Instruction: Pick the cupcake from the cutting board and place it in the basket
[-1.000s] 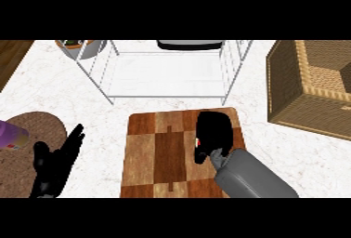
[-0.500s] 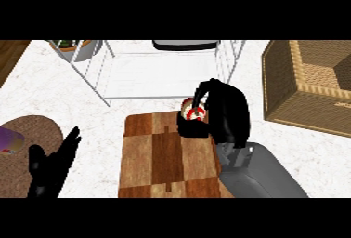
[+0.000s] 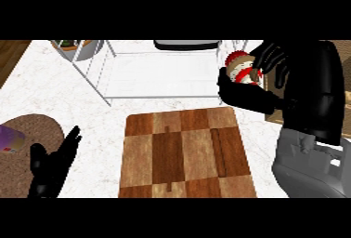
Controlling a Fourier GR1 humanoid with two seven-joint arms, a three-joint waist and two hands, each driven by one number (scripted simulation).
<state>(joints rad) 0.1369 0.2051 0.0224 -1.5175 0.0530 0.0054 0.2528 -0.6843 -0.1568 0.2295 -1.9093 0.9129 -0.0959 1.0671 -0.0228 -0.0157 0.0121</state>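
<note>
Two hands in view. Right hand [image 3: 255, 90] is raised at the upper right, fingers and thumb curled round the cupcake [image 3: 241, 70], pinching it; cupcake shows white and red with a brownish top, partly hidden by the black fingers [image 3: 273, 55]. Cupcake is off the cutting board [image 3: 185, 151], up beyond the board's far right corner and over the white counter [image 3: 75, 104]. Basket is mostly hidden behind the right hand and forearm; can't tell how close the cupcake is to it. Board is a brown checkered wood slab, lying flat at centre, nothing on it. Left hand [image 3: 51, 165] rests at lower left beside the board, fingers straight and together, pointing up, holding nothing. Round brown mat [image 3: 24, 139] at the left edge with a purple thing [image 3: 10, 142] on it, just beside the left hand. Wire rack [image 3: 158, 74] stands beyond the board. Bowl [image 3: 79, 46] at the top left, behind the rack's corner.
</note>
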